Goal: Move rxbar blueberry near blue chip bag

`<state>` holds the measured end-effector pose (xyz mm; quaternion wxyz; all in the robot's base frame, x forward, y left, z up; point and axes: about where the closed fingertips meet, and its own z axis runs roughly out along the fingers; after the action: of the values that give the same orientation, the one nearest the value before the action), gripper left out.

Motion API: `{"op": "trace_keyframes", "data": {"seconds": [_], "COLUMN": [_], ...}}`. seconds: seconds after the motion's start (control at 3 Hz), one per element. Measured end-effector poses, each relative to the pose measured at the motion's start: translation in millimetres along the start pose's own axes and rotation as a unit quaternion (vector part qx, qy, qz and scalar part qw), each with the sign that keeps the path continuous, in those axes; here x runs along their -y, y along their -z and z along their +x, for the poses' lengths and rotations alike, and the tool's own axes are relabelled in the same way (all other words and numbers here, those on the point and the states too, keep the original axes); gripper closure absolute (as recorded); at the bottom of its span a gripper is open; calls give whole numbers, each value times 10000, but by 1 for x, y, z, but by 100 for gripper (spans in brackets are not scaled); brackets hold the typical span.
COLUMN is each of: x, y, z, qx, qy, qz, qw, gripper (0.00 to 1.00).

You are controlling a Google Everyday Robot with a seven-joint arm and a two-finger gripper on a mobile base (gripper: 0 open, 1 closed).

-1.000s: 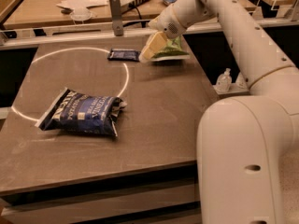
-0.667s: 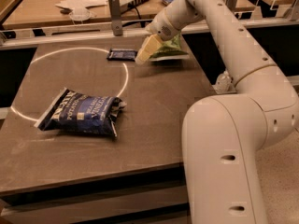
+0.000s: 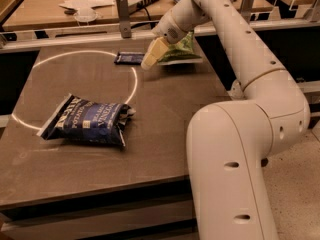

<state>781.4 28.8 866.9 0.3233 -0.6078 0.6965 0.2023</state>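
- Cream-coloured gripper (image 3: 151,56) hangs low over the far part of the dark table (image 3: 165,114), angled down and toward the left side of the view. Whether it is open or closed cannot be told.
- Dark navy rxbar blueberry (image 3: 129,58) lies flat on the table just beside the gripper's tip, on its left in the view and a touch farther back. Nothing lies between the two, and no contact shows.
- Blue chip bag (image 3: 90,121) lies well apart from the gripper, nearer the camera and farther left, crinkled, its white lettering facing up.
- Green chip bag (image 3: 181,49) sits right behind the gripper and to its right, partly hidden by the wrist.
- White ring (image 3: 135,81) marked on the tabletop curves just left of the gripper. The bar lies at its far arc and the blue bag mostly inside it.
- White arm (image 3: 240,44) rises from the gripper to the right, then drops to the bulky base in the near right of the view.
- Grey upright post (image 3: 123,15) stands behind the gripper, past the table's far edge, with a wooden desk (image 3: 60,16) strewn with papers beyond it.
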Motion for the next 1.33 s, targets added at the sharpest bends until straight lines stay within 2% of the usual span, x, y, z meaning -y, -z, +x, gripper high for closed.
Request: {"op": "trace_keyframes", "data": {"seconds": [0.67, 1.0, 1.33], "x": [-13, -17, -14], "y": [-26, -31, -33], "z": [-3, -5, -9], "qx": [454, 535, 652], "qy": [-139, -220, -458], "qz": [90, 159, 123], "qw": [9988, 9982, 9967], "gripper": [0, 0, 0]}}
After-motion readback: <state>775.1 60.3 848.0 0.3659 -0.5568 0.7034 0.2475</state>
